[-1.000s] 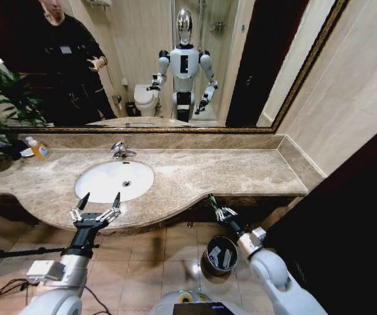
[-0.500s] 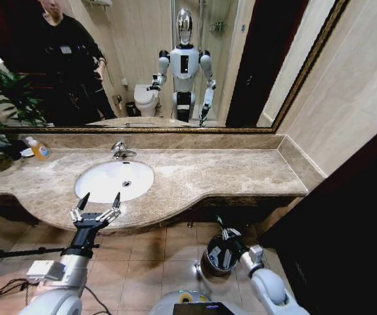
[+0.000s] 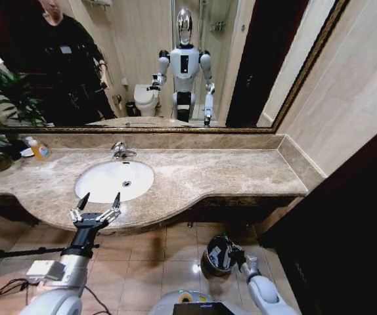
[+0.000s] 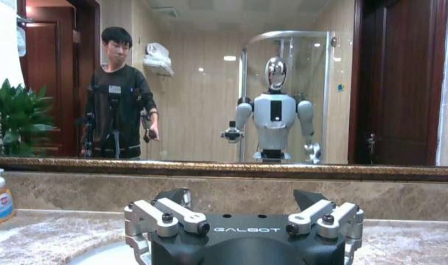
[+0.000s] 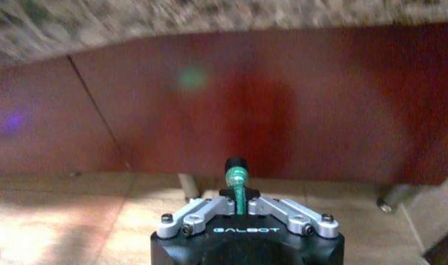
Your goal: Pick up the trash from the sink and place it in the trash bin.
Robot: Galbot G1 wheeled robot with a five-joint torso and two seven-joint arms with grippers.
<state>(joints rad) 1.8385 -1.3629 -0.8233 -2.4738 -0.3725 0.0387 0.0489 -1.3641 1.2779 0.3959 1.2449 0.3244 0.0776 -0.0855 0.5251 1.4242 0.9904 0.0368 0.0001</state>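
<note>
The right end effector [image 3: 236, 254] sits low over the trash bin [image 3: 209, 261], covering part of its rim, and whitish scraps lie inside. From its wrist, the bench [image 5: 209, 16] edge above is blurred. Ahead of the left end effector [image 4: 243, 212], the sink [image 4: 106, 255] is cut off.

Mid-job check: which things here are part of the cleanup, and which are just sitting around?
Part of the job:
sink
trash bin
green piece, pinched in the right gripper
left gripper, open at the counter's front edge

Just sitting around:
soap bottle
plant
</note>
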